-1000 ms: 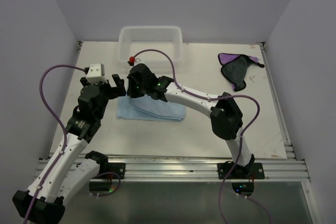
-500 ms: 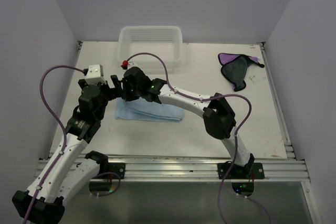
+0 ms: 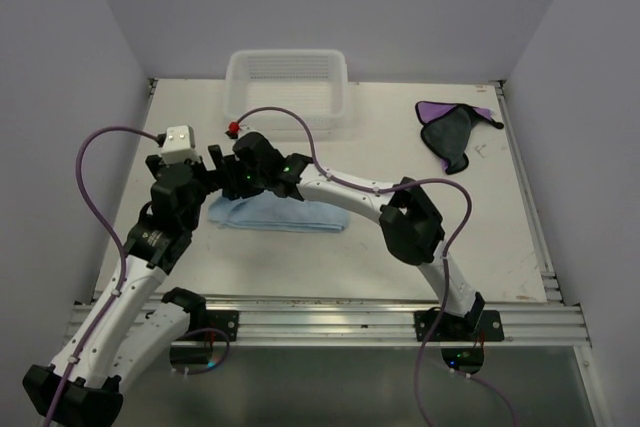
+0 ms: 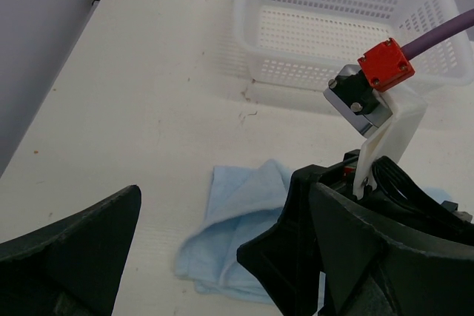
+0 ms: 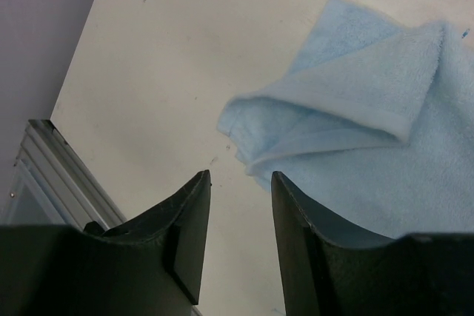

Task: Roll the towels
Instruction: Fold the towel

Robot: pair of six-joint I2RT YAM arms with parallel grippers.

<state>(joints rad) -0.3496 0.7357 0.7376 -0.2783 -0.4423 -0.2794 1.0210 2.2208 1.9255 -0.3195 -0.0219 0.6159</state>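
Blue towel, just in front of the basket, is being folded. Right gripper is hovering parted and empty, likely needing to pinch the folded edge.

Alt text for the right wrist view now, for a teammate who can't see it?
A folded light blue towel lies on the white table, upper right. The right gripper shows two dark fingers standing apart in the foreground, nothing between them, their tips close by the towel's left corner.
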